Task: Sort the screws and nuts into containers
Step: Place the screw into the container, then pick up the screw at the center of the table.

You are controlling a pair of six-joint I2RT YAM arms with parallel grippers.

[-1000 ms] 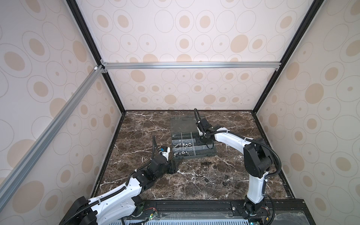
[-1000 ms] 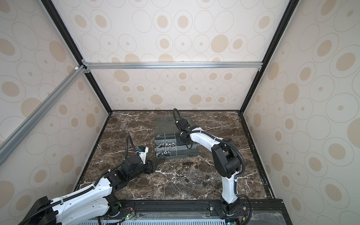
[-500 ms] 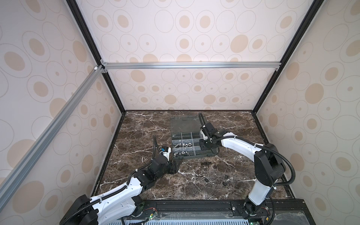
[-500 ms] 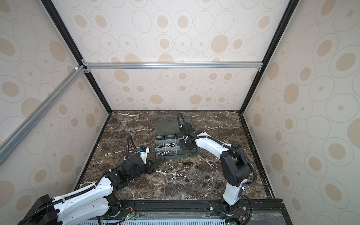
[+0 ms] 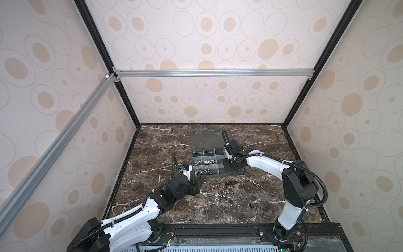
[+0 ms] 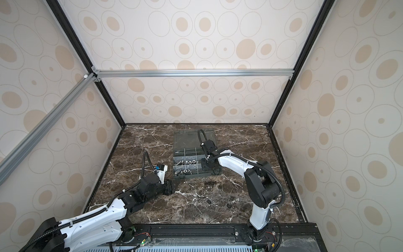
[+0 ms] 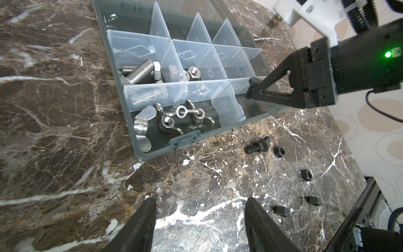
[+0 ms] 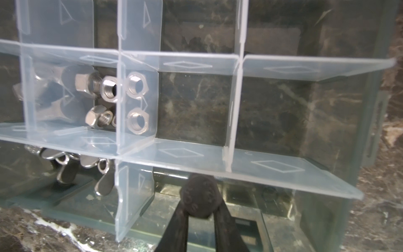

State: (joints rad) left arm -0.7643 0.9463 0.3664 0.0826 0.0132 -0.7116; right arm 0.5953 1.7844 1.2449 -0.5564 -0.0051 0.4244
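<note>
The smoky-grey organiser box (image 5: 209, 175) lies open in both top views, with pale dividers forming the containers. Silver screws (image 7: 139, 72), silver nuts (image 7: 193, 73) and wing nuts (image 7: 172, 120) lie in separate compartments. My right gripper (image 8: 199, 209) hangs over the box's near right compartment, shut on the round head of a black screw (image 8: 199, 193). On the marble before the box lie a loose black screw (image 7: 258, 146) and several black nuts (image 7: 305, 175). My left gripper (image 7: 199, 203) is open, low over bare marble near the box's front left corner.
The clear lid (image 5: 207, 139) lies flat behind the box. Patterned walls close in the marble floor (image 5: 165, 139) on three sides. A black rail (image 5: 218, 231) runs along the front edge.
My right gripper has moved from the box's back right to its near right compartment with the black screw. The left arm has stayed put.
</note>
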